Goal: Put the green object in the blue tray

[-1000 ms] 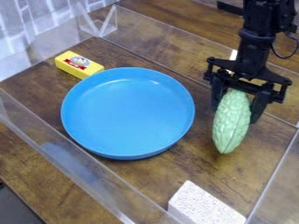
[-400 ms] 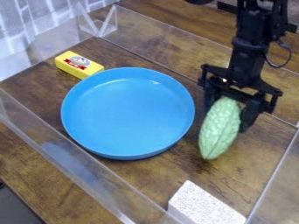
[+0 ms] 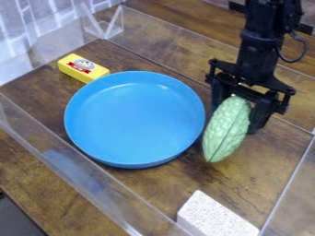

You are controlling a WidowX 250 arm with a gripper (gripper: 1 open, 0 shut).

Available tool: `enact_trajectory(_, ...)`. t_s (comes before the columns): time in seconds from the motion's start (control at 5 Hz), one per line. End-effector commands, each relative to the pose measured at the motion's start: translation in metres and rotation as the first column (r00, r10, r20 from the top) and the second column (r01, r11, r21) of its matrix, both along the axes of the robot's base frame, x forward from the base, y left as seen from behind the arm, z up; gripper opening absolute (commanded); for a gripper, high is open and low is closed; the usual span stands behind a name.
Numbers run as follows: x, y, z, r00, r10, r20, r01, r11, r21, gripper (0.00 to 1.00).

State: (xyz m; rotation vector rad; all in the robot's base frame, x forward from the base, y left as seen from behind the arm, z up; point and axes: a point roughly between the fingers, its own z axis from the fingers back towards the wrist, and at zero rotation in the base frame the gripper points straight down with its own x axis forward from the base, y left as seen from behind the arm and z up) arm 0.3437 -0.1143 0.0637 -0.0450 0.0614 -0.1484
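Note:
The green object (image 3: 227, 131), a light green bumpy gourd, hangs tilted with its upper end between the fingers of my gripper (image 3: 248, 99), which is shut on it. Its lower end reaches down next to the right rim of the blue tray (image 3: 135, 118), a large round blue dish in the middle of the wooden table. The gourd sits just right of the tray rim, not inside the dish. My black arm comes down from the upper right.
A small yellow box (image 3: 83, 66) lies behind the tray at the left. A grey-white speckled sponge block (image 3: 219, 218) sits at the front edge. Clear acrylic walls (image 3: 50, 138) surround the table on the left, front and right.
My gripper has carried the green object leftward toward the tray's right rim, and the gourd has swung so its lower end points more to the left.

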Motion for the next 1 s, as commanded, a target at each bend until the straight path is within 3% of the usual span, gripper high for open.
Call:
enact_trajectory(0.0, 0.013, 0.008, 0.033, 0.994, -0.049, 0.097, 0.052, 0.998, -0.023, 0.0)
enact_trajectory(0.4, 0.01, 0.004, 0.046, 0.983, -0.143, 0.112, 0.143, 0.99, 0.004, 0.0)
enact_trajectory(0.6, 0.007, 0.013, 0.053, 0.984, -0.127, 0.121, 0.125, 0.992, 0.02, 0.0)
enact_trajectory(0.8, -0.006, 0.034, 0.08, 0.984, -0.088, 0.152, 0.082, 0.995, 0.049, 0.0)
